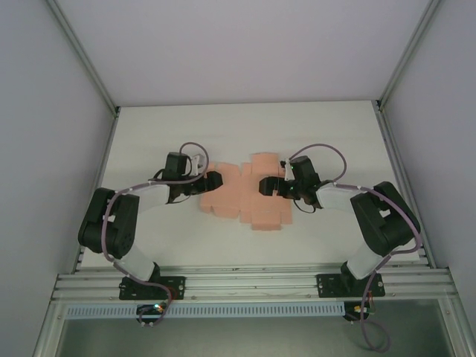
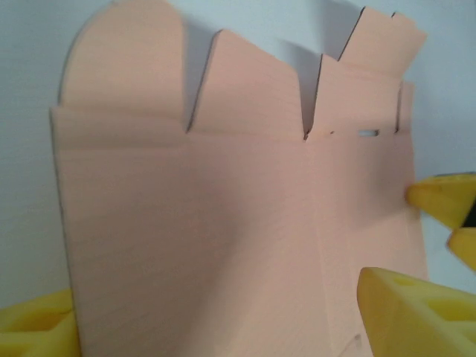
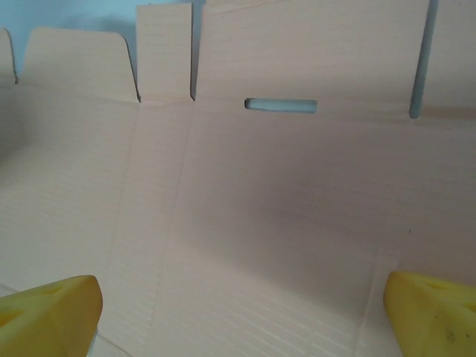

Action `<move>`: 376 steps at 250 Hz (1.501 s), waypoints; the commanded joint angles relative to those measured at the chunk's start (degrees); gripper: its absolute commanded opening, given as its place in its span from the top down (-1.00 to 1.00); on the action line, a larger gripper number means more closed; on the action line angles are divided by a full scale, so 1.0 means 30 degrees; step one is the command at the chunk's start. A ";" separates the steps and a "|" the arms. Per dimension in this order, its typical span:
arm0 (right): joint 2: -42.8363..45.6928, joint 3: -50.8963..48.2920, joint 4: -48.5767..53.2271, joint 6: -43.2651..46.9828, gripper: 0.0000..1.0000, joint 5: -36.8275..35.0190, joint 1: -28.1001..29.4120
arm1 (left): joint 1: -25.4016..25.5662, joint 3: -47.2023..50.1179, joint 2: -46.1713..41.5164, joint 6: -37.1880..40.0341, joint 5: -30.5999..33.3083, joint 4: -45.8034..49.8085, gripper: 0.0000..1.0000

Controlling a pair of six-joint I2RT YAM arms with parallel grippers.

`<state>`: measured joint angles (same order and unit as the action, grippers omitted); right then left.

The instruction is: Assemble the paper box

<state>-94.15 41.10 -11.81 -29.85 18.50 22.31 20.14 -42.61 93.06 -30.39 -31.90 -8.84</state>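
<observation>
Salmon-pink paper box point(image 1: 249, 199) lies unfolded. The left end effector point(image 1: 216, 181) straddles its edge, jaws apart; the right end effector point(image 1: 265, 186), above it, gapes wide.

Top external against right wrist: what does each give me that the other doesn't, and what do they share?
Top external: the overall outline of the paper box sheet lying on the table, with the left gripper at its left edge and the right gripper over its right half. Right wrist: the slot cut near a fold line, and yellow fingertips spread wide over the card. Shared: the salmon-pink card, not yet folded into a box.
</observation>
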 commanded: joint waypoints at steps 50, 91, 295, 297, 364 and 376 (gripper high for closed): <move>0.0915 0.0065 0.0742 0.0316 -0.99 -0.0372 0.0042 | 0.0552 0.0131 -0.2243 -0.0504 -0.0228 -0.1308 1.00; 0.3767 0.0098 0.2443 0.1121 -0.99 -0.1348 -0.0413 | 0.0570 0.0062 -0.4955 -0.0717 0.0016 -0.0920 1.00; 0.9654 -0.3309 -0.1475 0.1468 -0.22 0.5281 -0.3462 | 0.0177 -0.0080 -1.0974 -0.4128 -0.1919 -0.3198 1.00; 0.9691 -0.3302 -0.1466 0.1471 -0.22 0.5213 -0.3475 | 0.0180 -0.0068 -1.1008 -0.4149 -0.1909 -0.3167 1.00; 0.9743 -0.2759 -0.2662 0.0871 -0.10 0.6180 -0.4460 | 0.0171 0.0498 -1.2011 -0.4160 -0.1917 -0.3284 1.00; 0.9523 -0.2660 -0.3270 0.0572 -0.03 0.6956 -0.4506 | 0.0188 0.0463 -1.2082 -0.4169 -0.1876 -0.3146 1.00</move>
<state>-64.99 31.14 -16.38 -26.22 34.15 9.50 20.91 -41.71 58.33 -42.46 -36.29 -17.19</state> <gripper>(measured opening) 0.555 0.069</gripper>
